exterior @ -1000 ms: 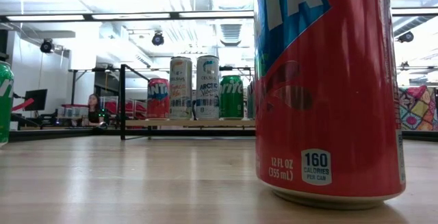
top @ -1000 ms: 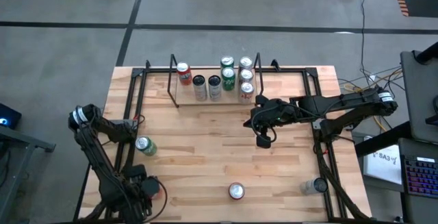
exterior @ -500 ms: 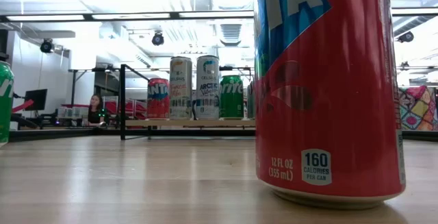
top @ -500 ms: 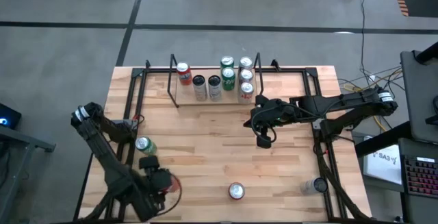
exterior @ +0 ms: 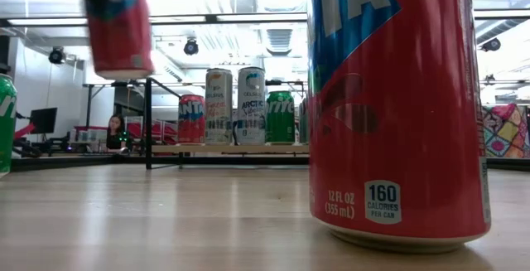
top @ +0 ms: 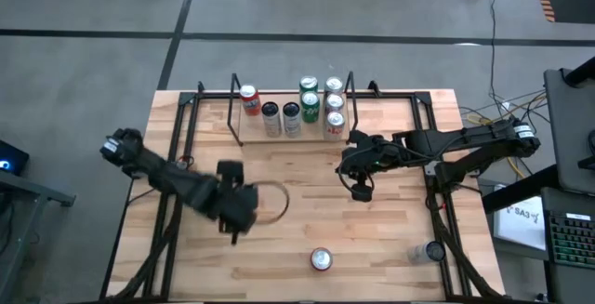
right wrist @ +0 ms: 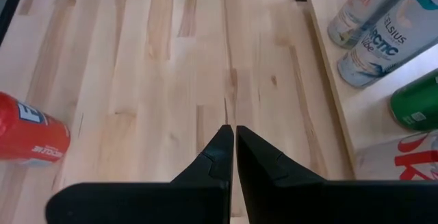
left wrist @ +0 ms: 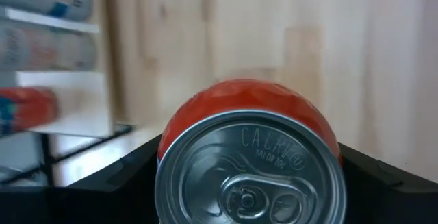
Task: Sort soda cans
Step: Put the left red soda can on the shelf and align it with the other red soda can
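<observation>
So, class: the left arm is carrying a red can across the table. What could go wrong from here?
1. The left gripper holds the red metal soda can in mid-air; a slip would drop it.
2. The small rack is crowded with upright cans; placing another might topple them.
3. The shut right gripper waits near the rack; arms could clash.

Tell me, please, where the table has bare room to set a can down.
Bare wood lies between the rack and the lone red can near the front edge, left of the right gripper. The rack's right end, with its cans, is crowded.

The counter (top: pixel 297 183) is pale, smooth wood with visible grain. The cans (exterior: pixel 396 109) are glossy painted metal with bare silver tops (left wrist: pixel 250 172). The end effector fingers (right wrist: pixel 219 155) look matt black plastic.
</observation>
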